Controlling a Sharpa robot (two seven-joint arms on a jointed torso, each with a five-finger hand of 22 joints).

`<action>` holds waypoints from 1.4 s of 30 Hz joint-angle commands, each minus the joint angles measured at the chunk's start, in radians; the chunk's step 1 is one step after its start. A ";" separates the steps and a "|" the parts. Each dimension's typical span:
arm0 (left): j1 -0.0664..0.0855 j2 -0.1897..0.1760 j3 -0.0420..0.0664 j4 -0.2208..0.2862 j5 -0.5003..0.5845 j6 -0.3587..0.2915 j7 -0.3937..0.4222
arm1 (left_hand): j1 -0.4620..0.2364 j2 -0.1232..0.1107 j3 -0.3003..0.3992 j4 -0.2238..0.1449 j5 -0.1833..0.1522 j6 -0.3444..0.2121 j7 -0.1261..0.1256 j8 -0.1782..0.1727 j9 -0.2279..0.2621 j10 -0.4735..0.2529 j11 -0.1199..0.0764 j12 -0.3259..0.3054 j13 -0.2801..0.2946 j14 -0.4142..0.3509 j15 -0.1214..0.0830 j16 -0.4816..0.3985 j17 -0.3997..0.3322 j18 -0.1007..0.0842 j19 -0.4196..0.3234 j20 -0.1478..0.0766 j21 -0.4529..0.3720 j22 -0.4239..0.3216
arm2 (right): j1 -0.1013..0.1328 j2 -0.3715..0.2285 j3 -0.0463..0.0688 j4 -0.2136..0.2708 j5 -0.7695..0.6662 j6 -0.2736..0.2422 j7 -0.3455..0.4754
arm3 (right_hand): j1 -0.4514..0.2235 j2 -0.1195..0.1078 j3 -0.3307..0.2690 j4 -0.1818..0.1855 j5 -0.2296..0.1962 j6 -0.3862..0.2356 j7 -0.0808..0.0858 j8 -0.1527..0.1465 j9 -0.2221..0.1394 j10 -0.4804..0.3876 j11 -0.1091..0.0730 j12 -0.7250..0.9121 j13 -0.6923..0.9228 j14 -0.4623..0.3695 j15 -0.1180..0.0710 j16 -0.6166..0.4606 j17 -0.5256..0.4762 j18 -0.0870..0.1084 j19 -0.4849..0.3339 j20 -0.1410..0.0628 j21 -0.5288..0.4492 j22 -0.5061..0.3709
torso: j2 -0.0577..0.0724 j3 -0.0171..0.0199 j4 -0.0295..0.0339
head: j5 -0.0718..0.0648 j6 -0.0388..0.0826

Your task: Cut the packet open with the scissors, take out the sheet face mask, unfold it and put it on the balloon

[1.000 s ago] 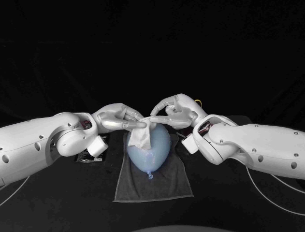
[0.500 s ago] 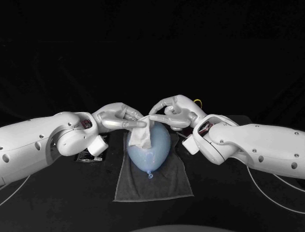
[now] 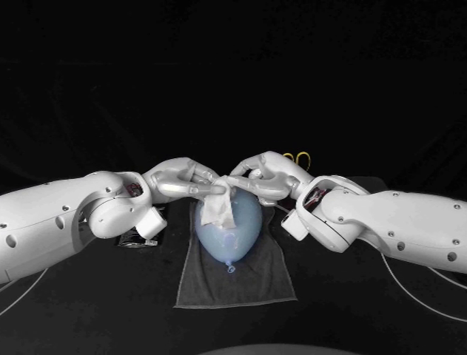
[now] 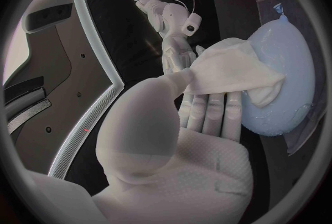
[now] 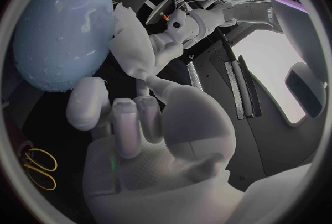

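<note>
Head view shows the black worktop (image 3: pixel 73 310), a grey towel (image 3: pixel 249 285) on it and the blue balloon (image 3: pixel 233 237) lying on that. The half-folded mask (image 3: pixel 218 211) hangs over the balloon's far end, pinched by the left robot hand (image 3: pixel 180 181) and the right robot hand (image 3: pixel 267 177). Unfolding seems in hand; next, its edges need pulling apart.

The balloon (image 3: pixel 230 225) shows its knotted near half; its far end is covered by the sheet face mask (image 3: pixel 220 207) and both hands. Of the scissors (image 3: pixel 295 157), the yellow handle loops rise behind the right hand (image 3: pixel 263 176) — the blades are hidden. A dark object (image 3: pixel 143 238) just off the towel's (image 3: pixel 237 285) left edge lies half under the left arm (image 3: pixel 52 222), too dim to name. Where the left hand (image 3: pixel 182 180) pinches the mask, the grip is between thumb and fingers — exactly how each fingertip is placed cannot be told.
</note>
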 commanded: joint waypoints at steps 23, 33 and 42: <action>0.002 -0.004 0.001 0.001 0.001 0.026 -0.005 | -0.124 0.008 -0.085 0.224 0.003 0.029 -0.011 -0.023 -0.027 -0.002 0.001 0.016 0.012 -0.034 -0.001 0.059 0.054 0.030 0.022 0.022 -0.058 -0.051 | -0.001 -0.007 0.000 0.005 -0.048 0.001 0.006 | -0.065 0.027 0.060 -0.061 0.007 -0.016 -0.031 0.174 0.118 0.058 -0.021 0.029 0.208 0.111 -0.020 0.004 0.263 0.009 0.014 -0.013 0.035 0.148 | 0.000 0.0002 0.0000 | 0.013 -0.003; 0.002 -0.008 0.001 -0.003 0.015 0.027 -0.005 | -0.029 0.106 0.046 0.182 0.003 0.026 -0.012 -0.023 -0.027 -0.005 0.000 0.019 0.014 -0.042 -0.004 0.069 0.065 0.030 0.036 0.016 -0.068 -0.063 | 0.000 -0.014 0.000 0.003 -0.056 0.000 0.001 | -0.073 0.021 0.068 -0.075 0.007 -0.024 -0.032 0.181 0.127 0.059 -0.023 0.030 0.209 0.111 -0.022 0.004 0.263 0.009 0.013 -0.015 0.032 0.147 | 0.000 -0.0002 -0.0001 | 0.021 -0.005; 0.002 -0.009 -0.003 -0.002 0.034 0.027 -0.009 | -0.139 0.125 0.070 0.224 0.002 0.040 -0.009 -0.026 -0.034 0.001 0.002 0.021 0.016 -0.028 -0.003 0.056 0.063 0.031 0.056 0.015 -0.077 -0.075 | 0.002 -0.015 0.000 -0.011 -0.025 -0.024 0.008 | -0.126 -0.093 0.039 -0.071 0.007 -0.148 0.037 0.020 0.056 -0.036 0.035 -0.069 0.110 0.111 0.025 0.004 0.263 0.019 -0.024 0.013 -0.059 0.124 | 0.000 0.0006 -0.0008 | 0.026 -0.004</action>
